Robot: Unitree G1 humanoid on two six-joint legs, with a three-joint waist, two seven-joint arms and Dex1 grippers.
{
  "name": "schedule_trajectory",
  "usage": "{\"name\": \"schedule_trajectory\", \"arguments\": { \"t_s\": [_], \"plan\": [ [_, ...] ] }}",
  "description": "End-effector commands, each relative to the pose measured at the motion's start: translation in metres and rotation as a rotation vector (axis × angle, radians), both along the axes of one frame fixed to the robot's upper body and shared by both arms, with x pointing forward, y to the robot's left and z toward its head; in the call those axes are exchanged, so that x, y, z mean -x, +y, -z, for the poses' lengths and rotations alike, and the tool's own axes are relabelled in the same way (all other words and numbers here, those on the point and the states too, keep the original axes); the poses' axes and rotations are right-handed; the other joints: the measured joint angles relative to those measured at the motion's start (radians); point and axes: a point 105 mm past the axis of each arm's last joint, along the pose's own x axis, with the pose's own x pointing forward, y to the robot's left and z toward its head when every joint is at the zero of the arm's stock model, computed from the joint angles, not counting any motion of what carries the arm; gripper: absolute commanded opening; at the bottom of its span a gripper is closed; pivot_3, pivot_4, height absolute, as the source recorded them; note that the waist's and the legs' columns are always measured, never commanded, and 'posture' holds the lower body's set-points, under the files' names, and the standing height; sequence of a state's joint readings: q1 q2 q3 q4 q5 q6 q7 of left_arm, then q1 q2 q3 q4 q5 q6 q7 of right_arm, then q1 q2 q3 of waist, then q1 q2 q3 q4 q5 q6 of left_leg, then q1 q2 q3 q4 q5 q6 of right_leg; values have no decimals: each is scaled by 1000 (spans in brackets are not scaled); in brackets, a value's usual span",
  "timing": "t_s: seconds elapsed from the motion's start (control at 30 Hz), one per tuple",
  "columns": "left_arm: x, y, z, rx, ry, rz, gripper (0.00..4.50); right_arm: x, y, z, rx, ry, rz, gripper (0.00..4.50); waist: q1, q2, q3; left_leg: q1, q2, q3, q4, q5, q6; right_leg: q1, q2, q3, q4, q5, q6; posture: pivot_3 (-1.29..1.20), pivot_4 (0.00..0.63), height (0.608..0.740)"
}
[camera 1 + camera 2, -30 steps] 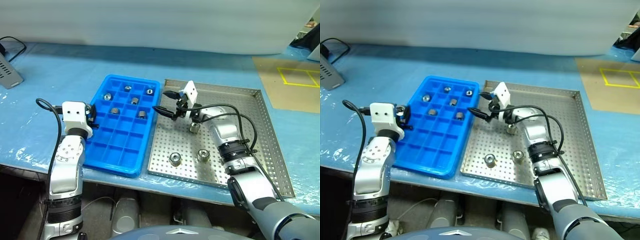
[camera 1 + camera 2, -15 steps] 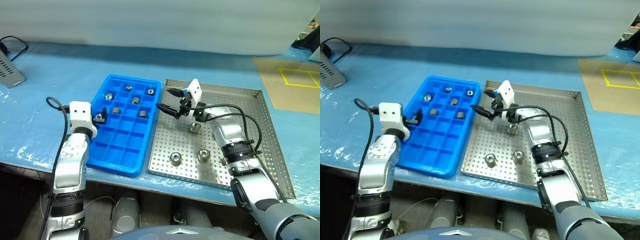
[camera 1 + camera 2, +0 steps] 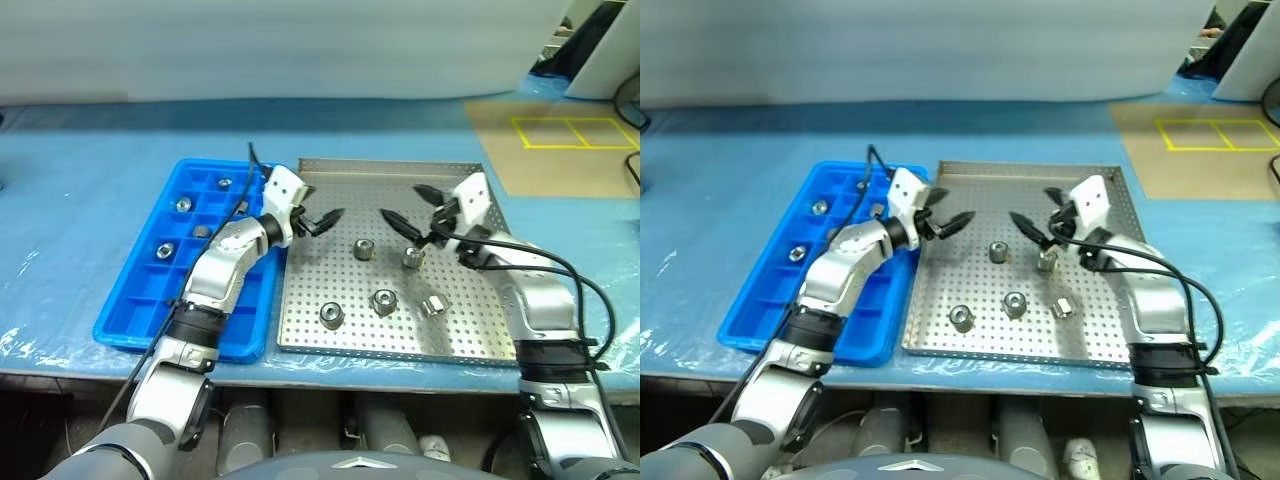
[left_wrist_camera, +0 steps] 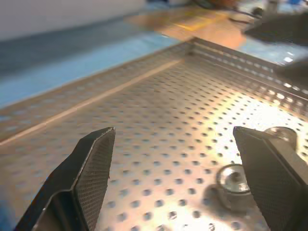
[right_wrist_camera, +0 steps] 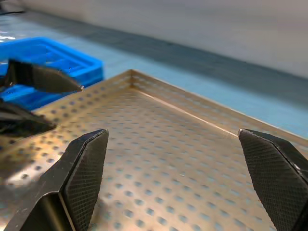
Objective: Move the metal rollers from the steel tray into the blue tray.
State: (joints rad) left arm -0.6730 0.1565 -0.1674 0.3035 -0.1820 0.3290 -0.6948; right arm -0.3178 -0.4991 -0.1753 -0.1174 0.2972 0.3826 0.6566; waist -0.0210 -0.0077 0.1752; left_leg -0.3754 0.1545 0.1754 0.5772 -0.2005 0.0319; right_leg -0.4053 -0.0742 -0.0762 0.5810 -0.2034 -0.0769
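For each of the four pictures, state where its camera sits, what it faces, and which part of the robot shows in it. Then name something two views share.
Left eye and right eye views: on the head, looking down at the steel tray, blue tray and both arms.
Left wrist view: along the open left gripper over the perforated floor, metal rollers ahead.
Right wrist view: along the open right gripper towards the tray's far corner.
Shared: the right wrist view also shows the left gripper's fingers.

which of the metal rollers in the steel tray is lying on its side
The small shiny metal roller nearest the perforated steel tray's right rim lies tipped over. The other four in that tray stand upright with their dark holes facing up.
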Motion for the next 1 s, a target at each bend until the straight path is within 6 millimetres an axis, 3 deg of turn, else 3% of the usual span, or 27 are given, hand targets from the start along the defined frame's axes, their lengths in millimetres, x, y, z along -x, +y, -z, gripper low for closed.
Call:
{"name": "schedule_trajectory", "arguments": {
  "t_s": [0.03, 0.23, 0.43, 0.53, 0.63, 0.73, 0.9, 1.0],
  "plan": [
    [-4, -12, -1, -51, -14, 71, 4110, 12, -14, -15, -1, -59, 54, 4500, -13, 1, 0, 0, 0, 0, 0, 0, 0, 0, 0, 0, -1, 0, 0, -438, 150, 740],
    [-3, -23, 20, -128, 47, 126, 4110, 22, -17, -11, -9, -54, 92, 4500, -54, 2, -1, -5, -1, 0, 1, -3, 5, 1, 0, 0, -9, 3, 4, -485, 150, 740],
    [10, -29, 44, -194, 102, 184, 4110, 25, -15, -6, -9, -46, 106, 4500, -69, 3, -2, -7, -1, 0, 2, -4, 7, 1, -1, -1, -10, 3, 4, -498, 150, 740],
    [11, -23, 52, -245, 108, 182, 3566, 25, -17, -5, -4, -43, 115, 4500, -75, 3, -2, -8, -1, 0, 3, -4, 7, 1, -1, -1, -10, 3, 4, -495, 150, 740],
    [9, -16, 54, -275, 103, 175, 2574, 23, -17, -5, -2, -45, 116, 4500, -78, 3, -2, -7, -1, 0, 4, -4, 7, 1, -1, -2, -10, 3, 5, -475, 150, 740],
    [5, -10, 48, -255, 90, 136, 1715, 21, -15, -4, -1, -45, 109, 4500, -77, 3, -2, -7, -1, 0, 3, -4, 7, 2, -1, -2, -10, 3, 5, -440, 150, 740],
    [-4, 5, 2, -53, 11, 32, 1710, 6, 10, -4, -16, -36, 10, 4500, -75, 3, -1, -7, -1, 0, 4, -4, 7, 1, -1, -2, -10, 3, 5, -304, 150, 740],
    [4, 18, -31, 72, -69, -24, 1710, -7, 30, -4, -20, -31, -77, 4500, -67, 3, -1, -8, 0, -1, 3, -4, 7, 1, -1, -3, -9, 3, 4, -202, 150, 740]
  ]
}}
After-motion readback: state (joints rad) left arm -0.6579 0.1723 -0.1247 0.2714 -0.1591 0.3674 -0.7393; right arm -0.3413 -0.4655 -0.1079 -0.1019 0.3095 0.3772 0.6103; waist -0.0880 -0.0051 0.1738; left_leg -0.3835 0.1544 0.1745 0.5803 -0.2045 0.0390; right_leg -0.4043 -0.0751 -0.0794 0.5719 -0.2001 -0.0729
